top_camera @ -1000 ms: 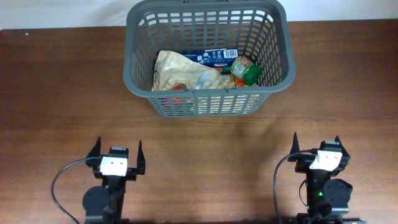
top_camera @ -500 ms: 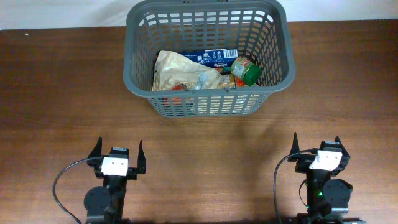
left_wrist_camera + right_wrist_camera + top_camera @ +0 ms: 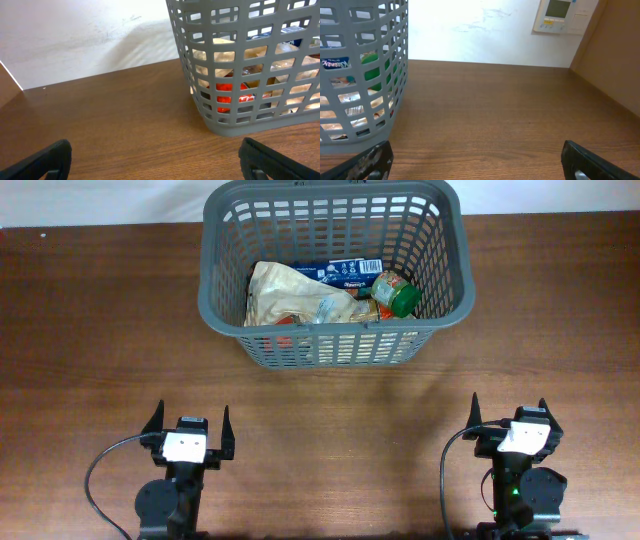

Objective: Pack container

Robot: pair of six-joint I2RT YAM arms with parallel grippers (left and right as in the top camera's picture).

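Inside container (image 3: 335,345): bag (image 3: 290,295), jar (image 3: 396,294), box (image 3: 345,274).

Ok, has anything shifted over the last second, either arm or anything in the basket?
Nothing visibly changed. The left arm's fingers and the right arm's fingers are spread open and empty at the near edge of the table, as before. The basket sits in the same spot with the same crinkled bag, blue box and green-lidded jar inside.
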